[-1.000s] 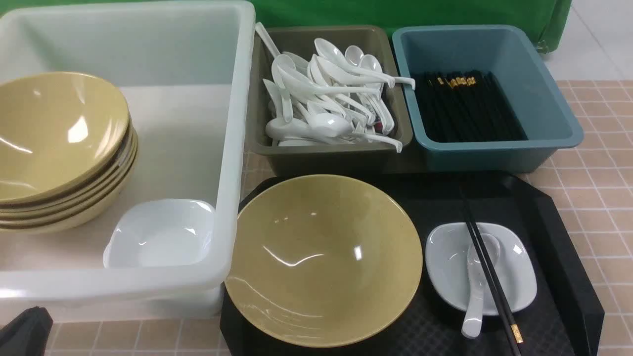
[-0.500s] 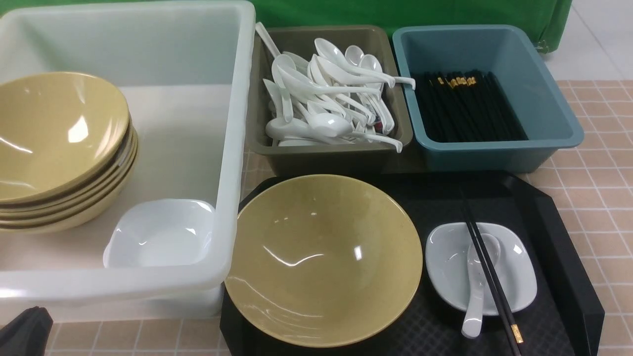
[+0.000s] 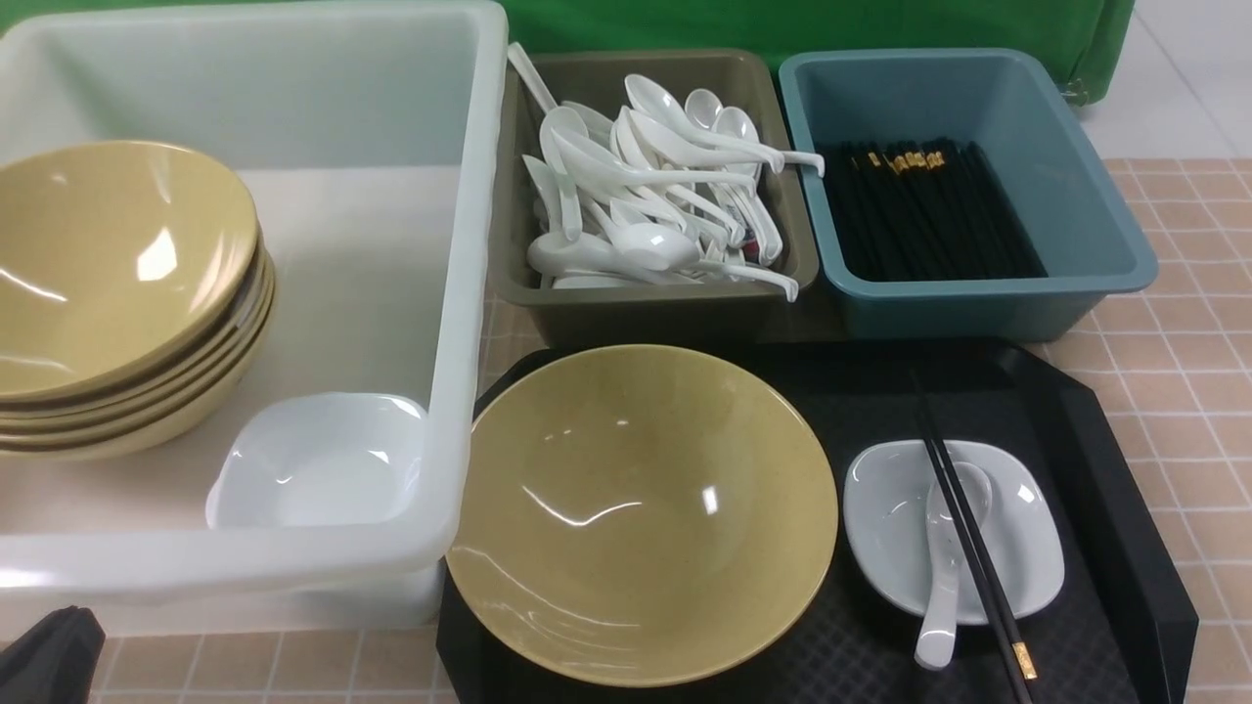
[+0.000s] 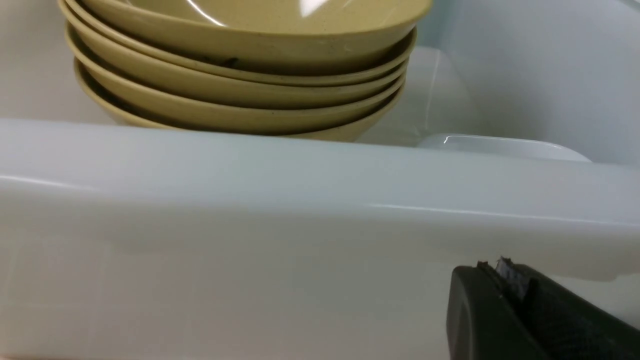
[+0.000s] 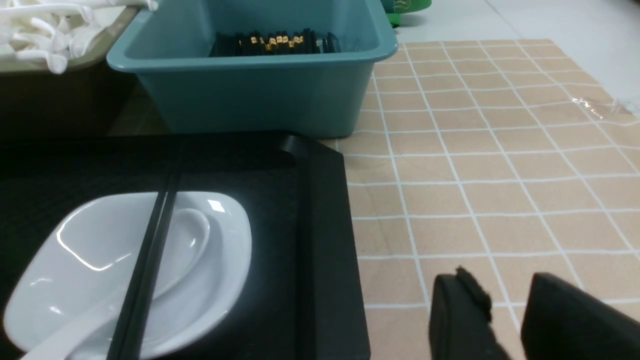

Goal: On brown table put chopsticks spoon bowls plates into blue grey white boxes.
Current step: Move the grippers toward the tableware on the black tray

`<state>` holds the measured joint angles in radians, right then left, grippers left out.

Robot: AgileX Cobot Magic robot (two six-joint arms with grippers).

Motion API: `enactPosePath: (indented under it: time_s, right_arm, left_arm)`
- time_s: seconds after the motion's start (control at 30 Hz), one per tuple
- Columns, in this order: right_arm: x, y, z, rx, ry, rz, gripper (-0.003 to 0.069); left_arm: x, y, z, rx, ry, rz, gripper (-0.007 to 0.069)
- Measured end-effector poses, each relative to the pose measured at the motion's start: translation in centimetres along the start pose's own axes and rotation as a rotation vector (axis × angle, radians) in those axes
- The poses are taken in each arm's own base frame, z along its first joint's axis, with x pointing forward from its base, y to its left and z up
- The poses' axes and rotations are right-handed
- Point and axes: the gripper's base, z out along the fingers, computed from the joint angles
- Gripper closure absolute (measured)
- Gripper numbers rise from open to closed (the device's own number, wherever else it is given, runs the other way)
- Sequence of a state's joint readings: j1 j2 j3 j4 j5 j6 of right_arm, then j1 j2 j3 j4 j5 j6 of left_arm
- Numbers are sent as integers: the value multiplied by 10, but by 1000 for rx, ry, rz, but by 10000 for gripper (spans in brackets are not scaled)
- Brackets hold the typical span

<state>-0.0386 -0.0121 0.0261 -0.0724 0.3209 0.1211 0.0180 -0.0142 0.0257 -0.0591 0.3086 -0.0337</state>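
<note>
Mustard-yellow bowl (image 3: 646, 518), white plate (image 3: 1037, 557), spoon (image 3: 944, 587) and chopsticks (image 3: 978, 557) all await sorting on the black tray (image 3: 1154, 587). Stocked boxes suggest earlier sets are finished. The left hand (image 4: 500, 272) is closed, empty; the right hand (image 5: 505, 295) stands apart, empty.

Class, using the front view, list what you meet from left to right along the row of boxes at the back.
large translucent white box → grey-brown box → teal-blue box
</note>
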Motion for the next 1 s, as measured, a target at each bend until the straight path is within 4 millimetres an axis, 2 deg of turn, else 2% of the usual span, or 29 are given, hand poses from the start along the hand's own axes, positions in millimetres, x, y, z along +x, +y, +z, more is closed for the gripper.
enactPosePath:
  time_s: [0.77, 1.0]
  right_arm:
    - [0, 0, 0, 0, 0, 6, 421]
    - [0, 0, 0, -1, 0, 58, 421]
  left_arm:
    - [0, 0, 0, 0, 0, 1, 623]
    - [0, 0, 0, -5, 0, 12, 623]
